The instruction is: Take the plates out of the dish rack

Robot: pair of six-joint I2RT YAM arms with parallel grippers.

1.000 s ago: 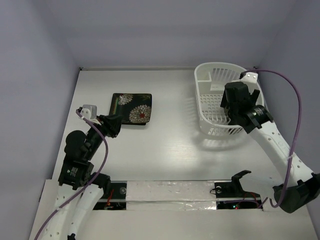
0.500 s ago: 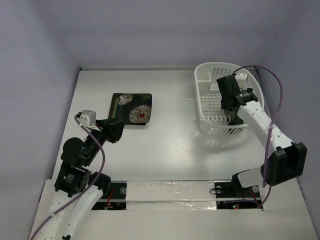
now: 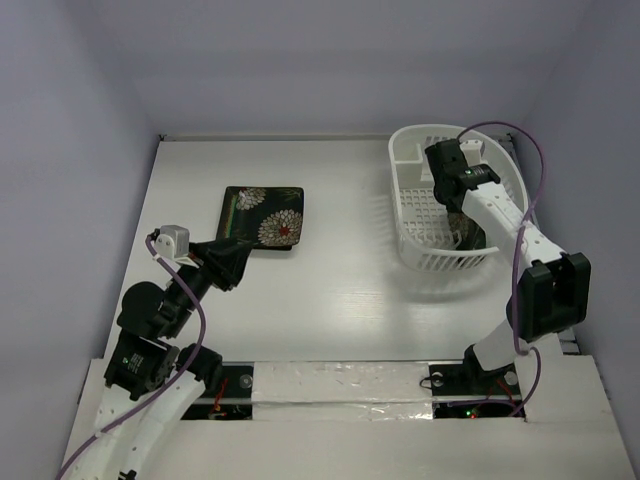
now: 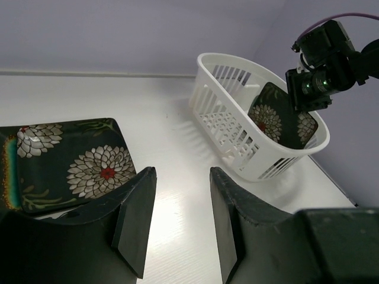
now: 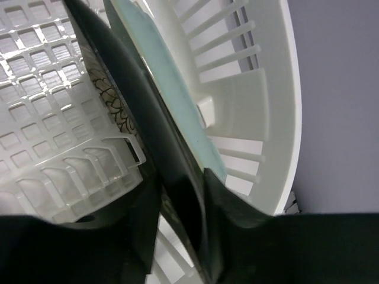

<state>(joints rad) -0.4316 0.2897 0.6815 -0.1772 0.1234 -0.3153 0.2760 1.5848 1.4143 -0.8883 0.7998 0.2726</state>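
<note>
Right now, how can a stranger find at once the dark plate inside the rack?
Look at the white dish rack on the table's right side. Inside it a square black plate with white-red flowers leans on edge. A matching plate lies flat on the table; the mint plate in the rack is plain.

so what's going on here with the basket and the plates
One of two robot arms is unloading plates from the white dish rack. The right gripper is down inside it, pinching the edge of a black flowered plate that stands on edge. A pale mint plate leans just behind that one. A second flowered plate lies flat on the table. The left gripper hovers open beside it, holding nothing.
</note>
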